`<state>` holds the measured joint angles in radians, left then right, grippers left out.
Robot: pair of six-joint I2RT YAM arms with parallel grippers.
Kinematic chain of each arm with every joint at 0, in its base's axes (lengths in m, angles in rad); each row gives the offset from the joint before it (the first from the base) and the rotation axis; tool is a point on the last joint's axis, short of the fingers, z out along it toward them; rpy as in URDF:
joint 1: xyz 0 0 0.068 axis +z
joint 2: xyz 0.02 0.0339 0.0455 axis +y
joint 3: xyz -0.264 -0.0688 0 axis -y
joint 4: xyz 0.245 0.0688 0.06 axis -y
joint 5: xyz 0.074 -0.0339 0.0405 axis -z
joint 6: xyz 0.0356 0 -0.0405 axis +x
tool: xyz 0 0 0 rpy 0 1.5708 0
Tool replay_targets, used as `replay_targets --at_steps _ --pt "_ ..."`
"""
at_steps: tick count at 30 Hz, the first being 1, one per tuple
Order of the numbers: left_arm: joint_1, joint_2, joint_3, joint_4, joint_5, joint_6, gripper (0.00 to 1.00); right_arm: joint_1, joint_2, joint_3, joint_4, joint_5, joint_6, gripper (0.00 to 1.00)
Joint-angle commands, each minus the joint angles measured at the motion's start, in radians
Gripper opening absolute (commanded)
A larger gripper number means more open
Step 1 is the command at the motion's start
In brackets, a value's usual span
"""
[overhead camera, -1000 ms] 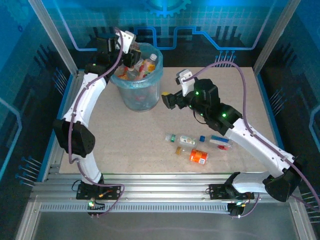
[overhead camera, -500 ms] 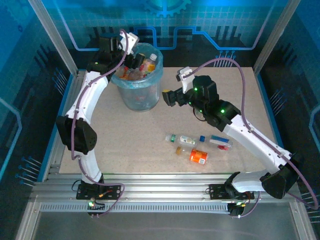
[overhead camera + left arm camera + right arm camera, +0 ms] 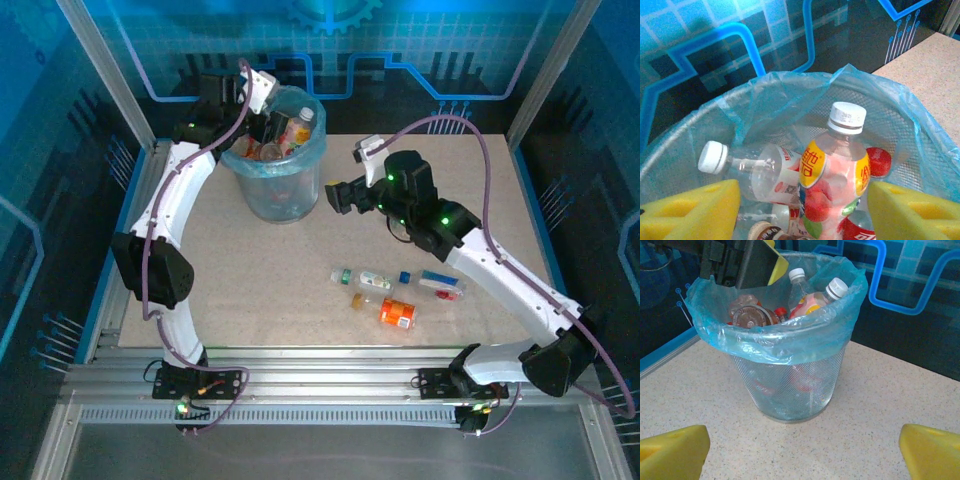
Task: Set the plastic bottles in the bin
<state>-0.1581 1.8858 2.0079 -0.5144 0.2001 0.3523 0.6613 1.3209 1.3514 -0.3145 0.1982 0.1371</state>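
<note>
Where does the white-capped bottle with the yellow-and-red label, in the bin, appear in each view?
Top external: bottle, upper left of centre, inside the bin on its right side.
Left wrist: bottle, lower centre, cap pointing up.
Right wrist: bottle, top centre, leaning right.
Shared landmark: the bin's light-blue bag.

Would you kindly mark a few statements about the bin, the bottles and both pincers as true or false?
1. The bin stands upright on the table. True.
2. The right pincer grips a bottle. False: its pads stand apart, nothing between them.
3. Several plastic bottles lie on the table. True.
4. The bin is empty. False: a white-capped bottle and others lie inside.
5. The left pincer hangs over the bin. True.
</note>
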Motion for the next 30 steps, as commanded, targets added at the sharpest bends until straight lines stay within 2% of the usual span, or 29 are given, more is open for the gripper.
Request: replay_targets --at_steps 1,9,12,17,21,24,30 --pt "0.002 -0.038 0.006 -0.052 0.033 -0.025 0.68 -0.024 0.038 0.069 -0.057 -0.016 0.035 0.98" --pt "0.0 -0.078 0.035 -0.065 0.052 -0.058 0.68 -0.086 0.145 0.223 -0.318 -0.052 0.068 0.98" --pt "-0.014 -0.132 0.033 -0.073 0.066 -0.073 0.68 -0.127 0.142 0.223 -0.443 -0.075 0.09 0.97" --pt "-0.091 -0.287 -0.106 -0.063 0.126 -0.034 0.7 -0.206 0.067 0.064 -0.592 -0.153 0.149 0.93" --pt "-0.219 -0.444 -0.331 -0.02 0.187 0.117 0.77 -0.223 -0.003 -0.107 -0.655 -0.201 0.178 0.92" --pt "-0.32 -0.547 -0.498 0.016 0.237 0.198 0.83 -0.218 -0.047 -0.242 -0.656 -0.237 0.201 0.93" --pt "-0.438 -0.678 -0.71 0.073 0.394 0.187 0.88 -0.144 -0.124 -0.446 -0.583 -0.242 0.266 0.94"
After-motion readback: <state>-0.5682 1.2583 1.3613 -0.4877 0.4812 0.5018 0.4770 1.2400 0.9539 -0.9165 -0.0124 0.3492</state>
